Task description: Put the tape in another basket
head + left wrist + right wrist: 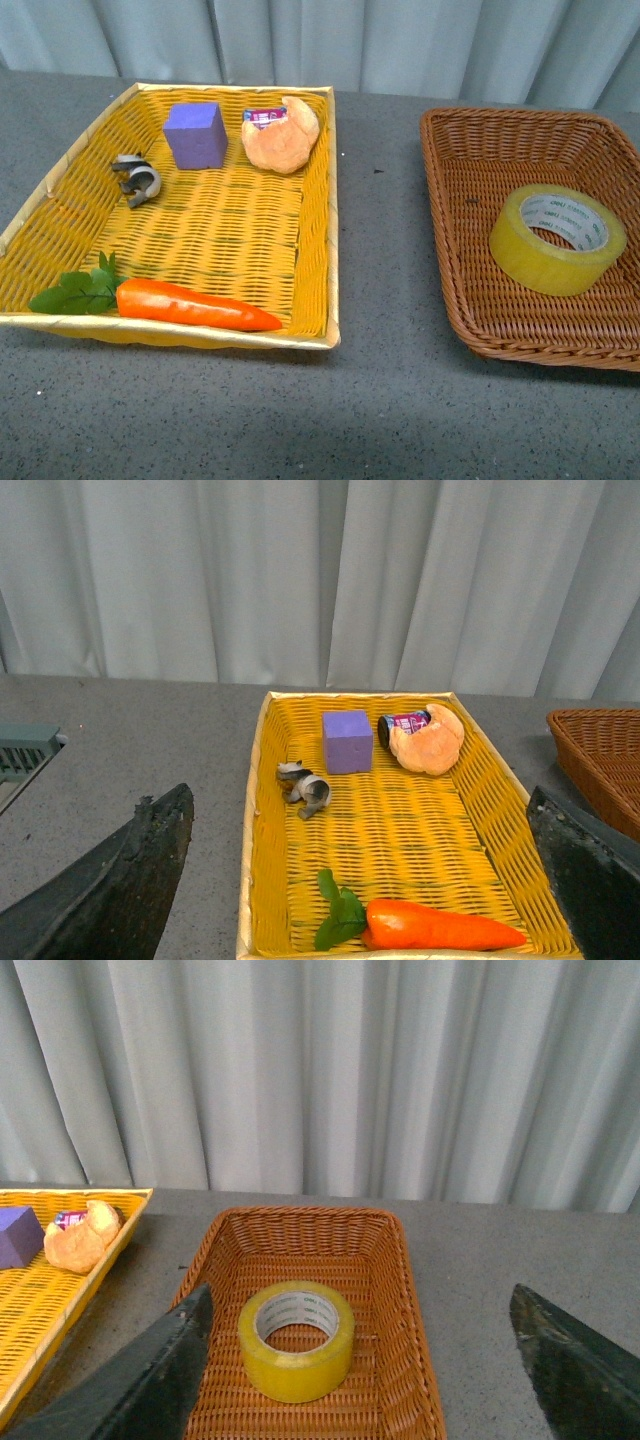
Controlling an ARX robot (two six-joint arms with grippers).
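The tape (558,239) lies flat, core opening upward, on the floor of the brown basket (470,280), toward its near half and clear of the woven walls; the right wrist view confirms it (296,1354) sitting alone in that basket (400,1290). The brown basket stands on the grey worktop (380,400), well apart from the yellow basket (325,250) on the robot's left. The yellow basket holds a purple block (196,135), a croissant (284,136) just beside it with a small printed packet (263,117) touching its far side, a grey metal clip (136,178), and a carrot (195,304) with green leaves along the near wall. Neither arm appears in the front view. The left gripper (360,880) shows its jaws spread wide, holding nothing, pointing level toward the yellow basket from its near side. The right gripper (365,1360) likewise has its jaws spread wide and empty, with the tape between them in view but not touched.
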